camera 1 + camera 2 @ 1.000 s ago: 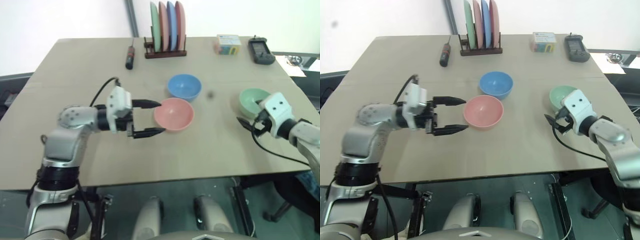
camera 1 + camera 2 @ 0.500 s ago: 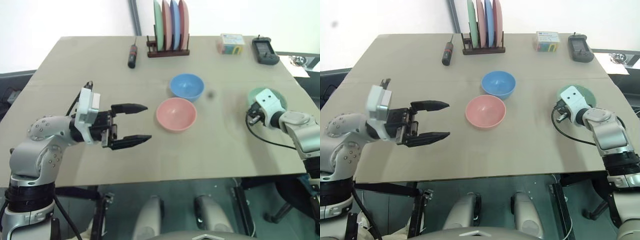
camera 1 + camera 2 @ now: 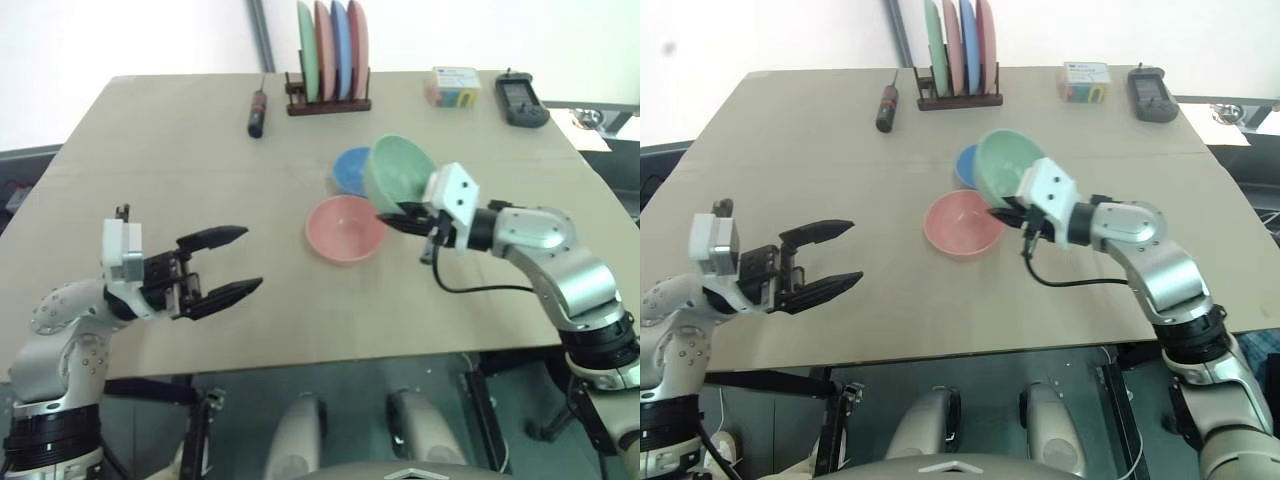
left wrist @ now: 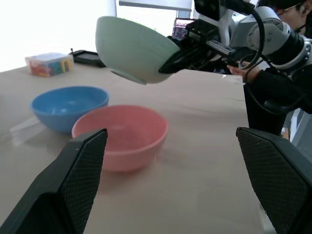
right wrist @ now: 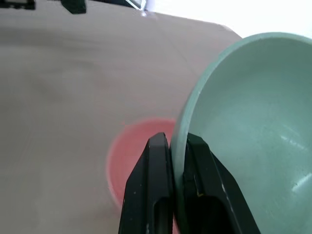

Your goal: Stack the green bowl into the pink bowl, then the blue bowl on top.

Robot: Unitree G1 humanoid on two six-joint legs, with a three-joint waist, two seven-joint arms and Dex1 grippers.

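The right gripper (image 3: 1008, 213) pinches the rim of the green bowl (image 3: 398, 173), one finger inside the wall and one outside (the right wrist view shows the rim squeezed between the two black fingers (image 5: 151, 185)). The bowl is in the air, tilted, above the table (image 3: 150, 160). It hangs just past the far right edge of the pink bowl (image 3: 345, 227), partly covering the blue bowl (image 3: 349, 168) behind it. The pink bowl sits upright on the table with nothing in it. The blue bowl stands just beyond it, close beside it.

The left gripper (image 3: 225, 263) is held well to the left of the pink bowl, its fingers spread wide and holding nothing, pointing toward the bowl.

Far beyond the pink bowl, at the table's back edge, a wooden rack (image 3: 328, 103) holds four plates on edge. A screwdriver (image 3: 258, 111) lies left of the rack. To the rack's right are a small colourful box (image 3: 455, 86) and a black device (image 3: 524, 100). Any print on them is too small to read.
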